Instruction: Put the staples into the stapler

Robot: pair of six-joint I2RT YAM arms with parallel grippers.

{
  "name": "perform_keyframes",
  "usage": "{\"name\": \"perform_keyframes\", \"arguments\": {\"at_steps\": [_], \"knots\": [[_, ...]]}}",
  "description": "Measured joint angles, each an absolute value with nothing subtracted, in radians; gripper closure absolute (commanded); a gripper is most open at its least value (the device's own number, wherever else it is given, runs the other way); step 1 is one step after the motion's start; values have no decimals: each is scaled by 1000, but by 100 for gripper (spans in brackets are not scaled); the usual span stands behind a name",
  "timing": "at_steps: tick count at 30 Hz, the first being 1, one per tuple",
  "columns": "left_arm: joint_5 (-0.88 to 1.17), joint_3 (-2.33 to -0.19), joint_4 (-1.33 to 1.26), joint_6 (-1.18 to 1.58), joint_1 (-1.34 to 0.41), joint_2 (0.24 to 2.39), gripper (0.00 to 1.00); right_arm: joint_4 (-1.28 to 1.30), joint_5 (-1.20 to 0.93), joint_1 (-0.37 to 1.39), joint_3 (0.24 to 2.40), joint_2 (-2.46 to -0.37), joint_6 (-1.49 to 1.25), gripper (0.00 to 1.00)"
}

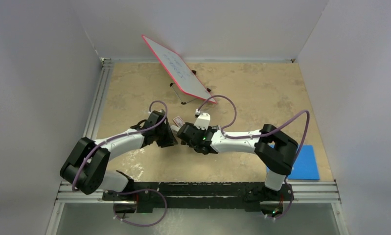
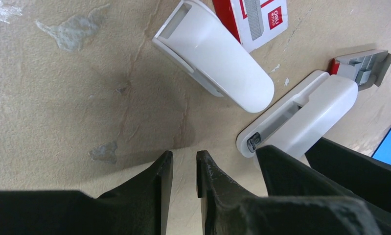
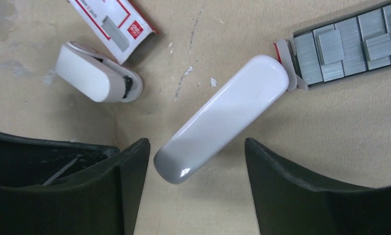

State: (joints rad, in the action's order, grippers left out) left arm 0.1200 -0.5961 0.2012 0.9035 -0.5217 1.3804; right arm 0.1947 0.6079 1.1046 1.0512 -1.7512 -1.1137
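Two white staplers lie apart in the middle of the table [image 1: 262, 93]. The right gripper [image 3: 197, 142] hangs over one stapler with its fingers released wide, one on each side of it and not touching it. The left gripper [image 2: 184, 155] is just left of the staplers, its fingers almost together with a narrow gap, grasping nothing. The staple box [image 3: 116, 22] lies near the other stapler. Its tray [image 3: 350, 44], full of staples, lies just beside the right stapler's end. A whiteboard [image 1: 176, 68] stands far, and a blue pad [image 1: 306, 164] lies near right.
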Motion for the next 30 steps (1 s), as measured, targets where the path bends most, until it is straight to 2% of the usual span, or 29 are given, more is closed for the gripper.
{"name": "perform_keyframes", "arguments": {"at_steps": [4,6,14,17,18,21,24,27,30], "knots": [[126,-596,198,902,-521,1380,76,209,610,1106,1066,-1783,-1132,57],[131,-596,196,900,-520,1380,76,216,611,1107,1066,-1783,-1129,61],[179,-596,167,897,-518,1384,76,164,555,1105,1029,-1752,-990,64],[200,-596,152,896,-518,1390,75,141,519,1106,991,-1718,-891,62],[207,-596,146,896,-518,1393,75,136,511,1106,983,-1713,-866,60],[219,-595,138,895,-518,1394,75,129,503,1105,978,-1708,-822,42],[229,-595,133,895,-518,1394,74,151,503,1106,978,-1708,-812,35],[237,-594,125,895,-518,1394,73,183,506,1106,978,-1708,-833,39],[246,-593,119,896,-518,1394,69,202,509,1106,978,-1708,-861,49]]}}
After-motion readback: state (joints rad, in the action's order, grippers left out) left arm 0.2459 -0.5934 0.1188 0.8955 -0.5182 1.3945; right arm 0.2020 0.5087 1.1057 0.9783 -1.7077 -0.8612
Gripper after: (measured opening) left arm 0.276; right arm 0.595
